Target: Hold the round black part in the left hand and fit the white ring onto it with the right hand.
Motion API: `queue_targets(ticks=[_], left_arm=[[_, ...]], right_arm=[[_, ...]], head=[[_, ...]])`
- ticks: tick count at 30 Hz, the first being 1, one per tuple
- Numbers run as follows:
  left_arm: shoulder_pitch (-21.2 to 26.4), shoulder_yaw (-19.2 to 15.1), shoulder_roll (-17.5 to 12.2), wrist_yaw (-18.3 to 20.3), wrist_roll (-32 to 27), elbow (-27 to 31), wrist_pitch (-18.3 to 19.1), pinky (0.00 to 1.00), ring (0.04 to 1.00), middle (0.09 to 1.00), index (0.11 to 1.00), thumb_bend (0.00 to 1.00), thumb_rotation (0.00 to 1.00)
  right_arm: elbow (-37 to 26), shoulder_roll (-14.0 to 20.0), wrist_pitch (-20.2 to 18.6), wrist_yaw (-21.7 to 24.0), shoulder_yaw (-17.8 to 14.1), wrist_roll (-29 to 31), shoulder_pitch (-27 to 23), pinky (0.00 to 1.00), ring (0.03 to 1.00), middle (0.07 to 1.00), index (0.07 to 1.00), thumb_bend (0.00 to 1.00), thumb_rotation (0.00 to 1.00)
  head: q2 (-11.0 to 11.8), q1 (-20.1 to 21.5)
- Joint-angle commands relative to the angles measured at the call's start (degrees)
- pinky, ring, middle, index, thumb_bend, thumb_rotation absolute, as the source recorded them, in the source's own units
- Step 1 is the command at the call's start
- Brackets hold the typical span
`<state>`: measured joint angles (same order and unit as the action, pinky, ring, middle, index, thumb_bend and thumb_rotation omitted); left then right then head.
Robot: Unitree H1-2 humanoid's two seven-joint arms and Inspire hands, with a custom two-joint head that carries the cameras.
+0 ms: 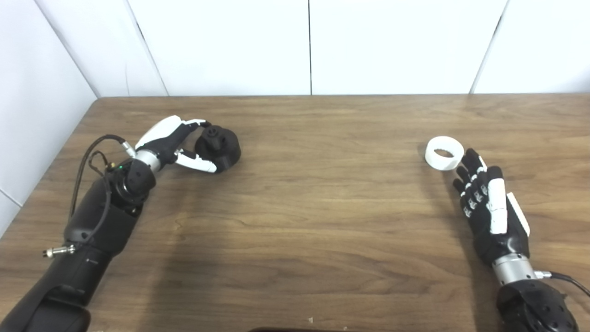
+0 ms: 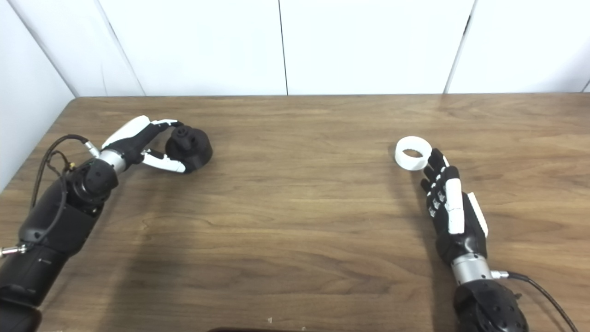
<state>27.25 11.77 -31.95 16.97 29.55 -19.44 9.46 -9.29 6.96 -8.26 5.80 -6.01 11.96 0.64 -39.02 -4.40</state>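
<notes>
Black part (image 1: 220,147) is sitting on the table (image 1: 304,216) at far left in your left eye view, and your left hand (image 1: 173,143) is cupping it, fingers above and thumb below, touching. Ring (image 1: 444,153) is lying flat at right; your right hand (image 1: 488,205) is hovering above the table beside it, fingers straight, holding nothing.

Your right eye view is showing the same: part (image 2: 190,146) cupped, ring (image 2: 413,153) lying free at the fingertips (image 2: 434,159).
</notes>
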Motion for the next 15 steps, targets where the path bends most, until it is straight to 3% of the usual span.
queue_targets(ticks=[1,3,7,15], left_arm=[[3.61,-0.36,-1.12,-2.04,0.57,0.32,-2.11,0.92,1.000,0.951,0.847,0.98,0.33],[3.68,-0.37,-1.06,-2.07,0.53,0.16,-2.27,0.91,1.000,0.951,0.841,0.98,0.32],[3.38,-0.66,-0.59,-2.65,0.20,0.57,-3.22,0.89,0.999,0.943,0.725,0.91,0.26],[3.11,-0.58,-0.61,-3.64,0.60,0.39,-3.70,0.88,0.989,0.927,0.629,0.84,0.20]], right_arm=[[-1.60,-0.23,1.54,-0.45,-0.36,-0.11,-0.73,1.00,1.000,1.000,0.975,0.61,1.00],[-1.64,-0.22,1.51,-0.47,-0.37,-0.10,-0.71,1.00,1.000,1.000,0.975,0.61,1.00],[-1.85,0.05,1.43,-0.20,-0.55,0.34,-0.64,1.00,1.000,1.000,0.986,0.60,1.00],[-2.04,0.20,0.93,0.04,-0.61,0.71,-0.68,1.00,1.000,1.000,0.990,0.59,1.00]], head=[[-0.03,-0.06],[-0.03,-0.06],[-0.17,0.00],[-0.37,-0.07]])
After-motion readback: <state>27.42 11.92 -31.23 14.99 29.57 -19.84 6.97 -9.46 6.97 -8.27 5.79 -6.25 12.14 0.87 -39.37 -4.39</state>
